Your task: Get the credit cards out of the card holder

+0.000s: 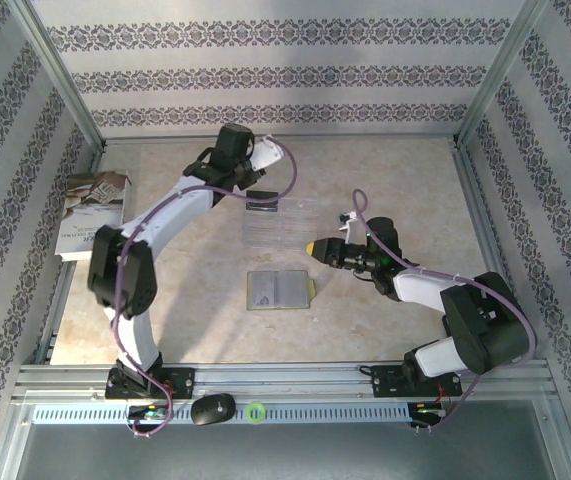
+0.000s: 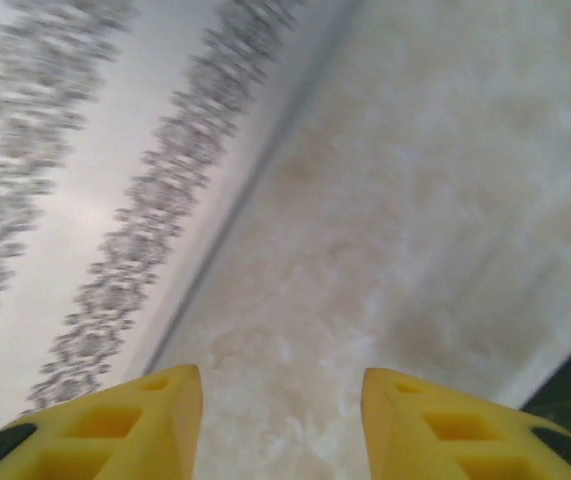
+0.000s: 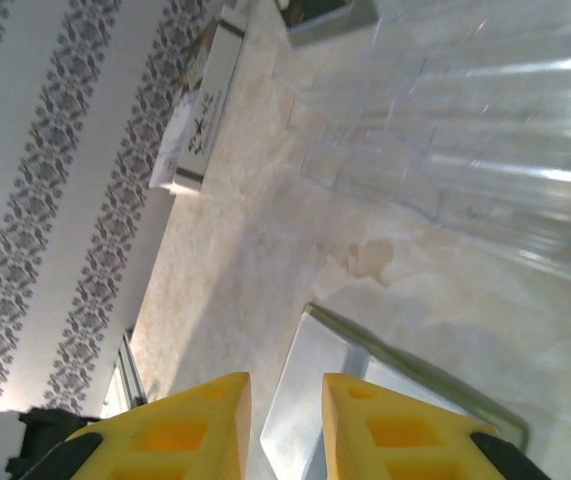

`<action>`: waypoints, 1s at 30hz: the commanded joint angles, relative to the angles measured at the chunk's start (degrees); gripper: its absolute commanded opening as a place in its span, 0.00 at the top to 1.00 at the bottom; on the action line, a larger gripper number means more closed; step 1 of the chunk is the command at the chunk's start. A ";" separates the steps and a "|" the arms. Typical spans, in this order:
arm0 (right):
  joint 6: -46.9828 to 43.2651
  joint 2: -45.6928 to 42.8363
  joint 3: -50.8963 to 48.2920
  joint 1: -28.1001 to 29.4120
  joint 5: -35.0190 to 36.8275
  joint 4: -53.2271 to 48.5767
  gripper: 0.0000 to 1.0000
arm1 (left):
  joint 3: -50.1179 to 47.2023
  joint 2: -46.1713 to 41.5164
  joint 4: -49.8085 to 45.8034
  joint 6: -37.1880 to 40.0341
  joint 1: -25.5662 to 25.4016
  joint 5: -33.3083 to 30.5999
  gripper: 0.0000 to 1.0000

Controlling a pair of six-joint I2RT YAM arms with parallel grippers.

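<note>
- we see the card holder (image 1: 280,290) lying open and flat on the table (image 1: 385,180), about midway between the two arms and nearer to their bases than the clear plastic sheet (image 1: 283,222).
- its left half is paler grey with a small dark mark and its right half is slightly darker. we cannot tell whether these are the credit cards or bare pocket faces.
- the right gripper (image 1: 313,247) hangs just right of and beyond the holder. in the right wrist view its yellow fingers (image 3: 205,425) stand a narrow gap apart with nothing between them, above a silvery panel of the holder with a greenish edge.
- the left gripper (image 2: 282,400) is out at the far side of the table, fingers spread wide and holding nothing, over bare table near the patterned wall (image 2: 55,200).
- a small dark flat item (image 1: 262,198) sits at the far left corner of the sheet.
- a white-grey book (image 1: 95,213) lies at the table's left edge.
</note>
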 commanded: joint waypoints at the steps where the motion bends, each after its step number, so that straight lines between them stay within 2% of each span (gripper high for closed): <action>1: -4.98 -0.57 3.39 4.62 4.71 -5.85 0.73 | -6.47 -13.23 15.94 -19.99 0.41 -0.12 0.49; 5: -12.18 0.10 8.76 12.31 12.60 -17.93 0.70 | -20.77 -26.90 21.81 -35.57 0.44 2.95 0.40; 8: -16.44 1.20 12.93 17.39 19.43 -25.81 0.68 | -30.11 -35.25 21.68 -45.83 0.46 7.18 0.41; 14: -25.91 8.18 24.55 28.73 35.56 -41.47 0.62 | -41.77 -45.66 14.64 -58.83 0.57 13.00 0.44; 21: -30.27 19.04 35.65 35.50 44.48 -51.64 0.60 | -49.79 -52.37 7.03 -66.72 0.75 14.86 0.48; 26: -30.65 23.10 38.50 38.65 49.35 -54.87 0.59 | -53.44 -54.85 4.88 -67.36 1.53 15.07 0.49; 30: -30.92 25.64 39.90 39.74 51.28 -56.20 0.59 | -54.38 -57.21 6.35 -68.18 2.15 15.38 0.33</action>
